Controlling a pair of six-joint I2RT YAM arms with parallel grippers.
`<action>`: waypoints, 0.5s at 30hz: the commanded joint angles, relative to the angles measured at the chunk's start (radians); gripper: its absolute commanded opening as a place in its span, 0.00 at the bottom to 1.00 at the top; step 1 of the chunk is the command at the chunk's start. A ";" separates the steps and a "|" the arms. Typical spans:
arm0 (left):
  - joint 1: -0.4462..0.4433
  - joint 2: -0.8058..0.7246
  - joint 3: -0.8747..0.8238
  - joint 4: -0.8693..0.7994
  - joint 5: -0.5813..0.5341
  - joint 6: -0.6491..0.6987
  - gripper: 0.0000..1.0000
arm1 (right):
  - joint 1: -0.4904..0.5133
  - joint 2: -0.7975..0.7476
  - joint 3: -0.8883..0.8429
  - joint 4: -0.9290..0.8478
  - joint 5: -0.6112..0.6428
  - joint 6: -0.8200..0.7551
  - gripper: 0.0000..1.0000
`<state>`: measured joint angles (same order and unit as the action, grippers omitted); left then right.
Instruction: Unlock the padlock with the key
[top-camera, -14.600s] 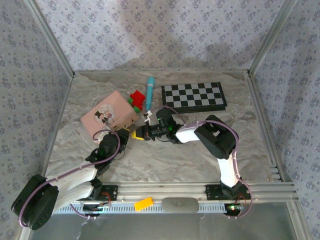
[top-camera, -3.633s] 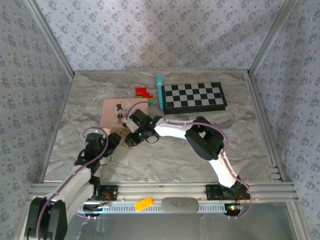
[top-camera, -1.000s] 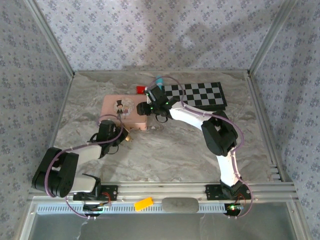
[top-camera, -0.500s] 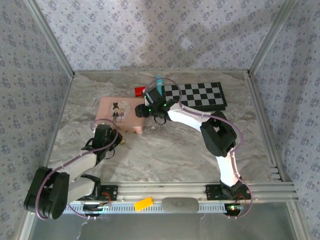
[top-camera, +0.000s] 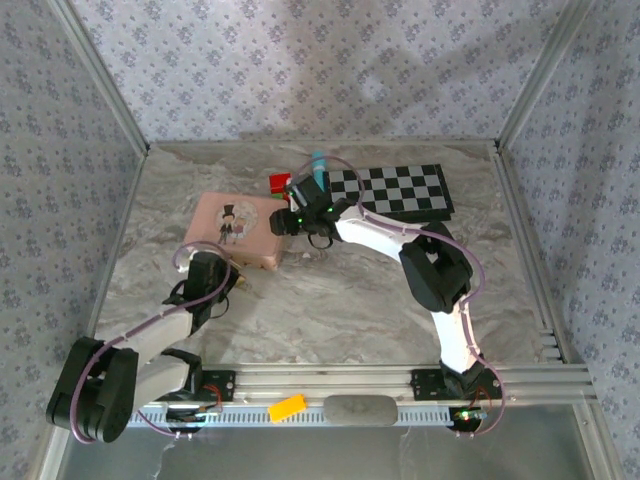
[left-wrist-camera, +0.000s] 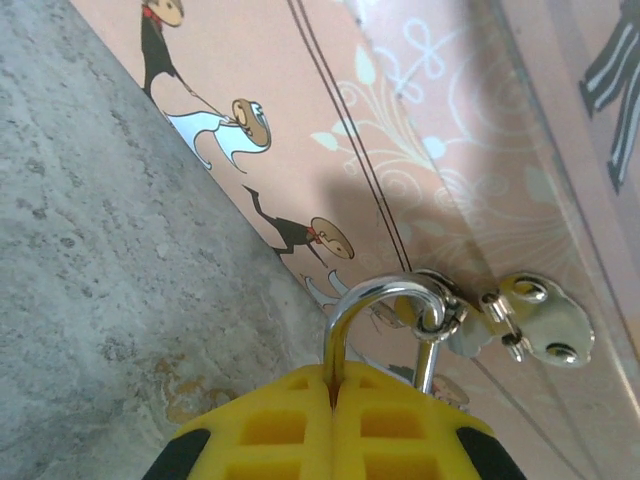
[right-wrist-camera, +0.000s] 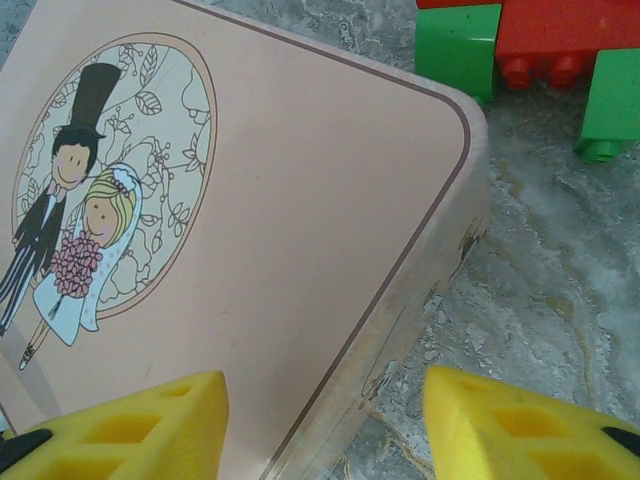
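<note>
Padlock (left-wrist-camera: 334, 335) is toward the left of the grey marble table (top-camera: 350, 300), at the near side of the pink box (top-camera: 255, 218), over whose far-right corner the right gripper (right-wrist-camera: 322, 385) hangs spread wide beside red and green bricks (right-wrist-camera: 540, 45). The left gripper (left-wrist-camera: 333, 385) is clenched on the padlock, its silvery shackle hooked through the box's metal latch (left-wrist-camera: 540, 325).

My right gripper (right-wrist-camera: 320, 425) hangs over the pink box (right-wrist-camera: 280, 180), jaws spread wide, with just the box's edge and a strip of table in the gap. One yellow fingertip (right-wrist-camera: 130, 425) sits at 7 o'clock, the other at 5. At 9 o'clock on the lid is the oval picture (right-wrist-camera: 110, 180): a top-hatted groom and a bride with a bouquet. The box's rounded corner points to 2 o'clock. Just beyond it, a red brick (right-wrist-camera: 560, 30) and green bricks (right-wrist-camera: 455, 45) lie on the marbled table (right-wrist-camera: 540, 300).
</note>
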<state>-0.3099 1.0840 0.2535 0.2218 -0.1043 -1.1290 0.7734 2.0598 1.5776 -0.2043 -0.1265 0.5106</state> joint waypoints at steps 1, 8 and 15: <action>0.000 -0.002 -0.018 0.092 -0.059 -0.103 0.00 | 0.009 0.039 0.027 0.000 -0.029 0.031 0.57; -0.001 -0.056 -0.035 0.078 -0.149 -0.195 0.00 | 0.030 0.077 0.025 -0.008 0.007 0.086 0.56; 0.020 -0.127 -0.038 0.010 -0.209 -0.230 0.00 | 0.028 0.083 -0.002 -0.001 0.056 0.144 0.54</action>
<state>-0.3027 0.9916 0.2192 0.2317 -0.2638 -1.3190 0.7975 2.1021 1.5890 -0.1745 -0.1184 0.6144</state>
